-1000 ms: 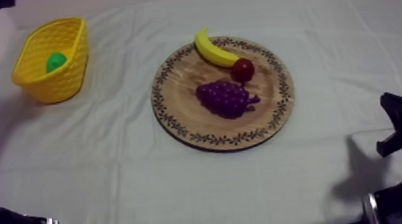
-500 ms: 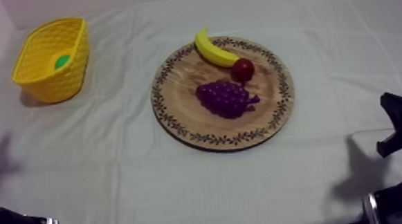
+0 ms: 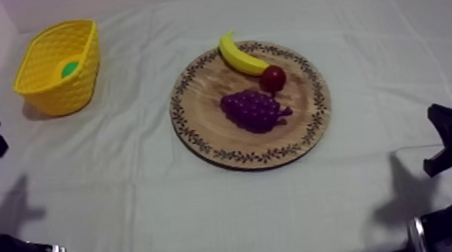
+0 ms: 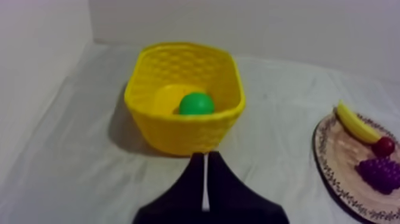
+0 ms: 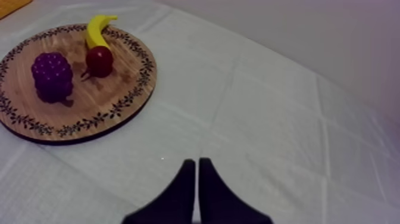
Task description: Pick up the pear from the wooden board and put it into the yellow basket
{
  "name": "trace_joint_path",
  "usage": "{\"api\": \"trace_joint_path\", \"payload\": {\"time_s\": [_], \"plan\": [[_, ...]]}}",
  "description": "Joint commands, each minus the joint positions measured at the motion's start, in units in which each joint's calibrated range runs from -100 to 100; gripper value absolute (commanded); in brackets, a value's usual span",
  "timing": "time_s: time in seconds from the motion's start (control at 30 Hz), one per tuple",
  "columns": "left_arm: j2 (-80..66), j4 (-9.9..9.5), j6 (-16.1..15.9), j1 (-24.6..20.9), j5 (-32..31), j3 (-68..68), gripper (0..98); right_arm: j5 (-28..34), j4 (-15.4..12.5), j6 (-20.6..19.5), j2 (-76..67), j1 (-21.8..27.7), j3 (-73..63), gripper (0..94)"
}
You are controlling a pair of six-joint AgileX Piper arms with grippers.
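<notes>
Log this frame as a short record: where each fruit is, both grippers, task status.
pear: inside yellow basket
wooden board: holds banana, small red fruit, grapes
left gripper: jaws together, empty, facing the basket
right gripper: jaws together, empty, apart from the board
task status: pear lies in basket
</notes>
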Motion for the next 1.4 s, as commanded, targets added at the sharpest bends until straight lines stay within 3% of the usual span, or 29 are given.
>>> {"api": "trace_joint_path", "payload": {"time_s": [0.0, 0.23, 0.6, 1.37], "plan": [[-4.4, 0.07, 0.0, -0.3, -0.9, 7.9, 0.0, 0.0, 0.0, 0.0, 0.0, 0.0, 0.0, 0.3], [-10.7, -0.42, -2.3, 0.2, -2.1, 11.2, 0.0, 0.0, 0.0, 0.0, 0.0, 0.0, 0.0, 0.3], [-12.5, -0.71, 5.7, 1.7, -3.3, 12.0, 0.0, 0.0, 0.0, 0.0, 0.0, 0.0, 0.0, 0.3], [-12.6, -0.72, 6.0, 1.9, -3.4, 12.0, 0.0, 0.0, 0.0, -0.1, 0.0, 0.0, 0.0, 0.3]]}}
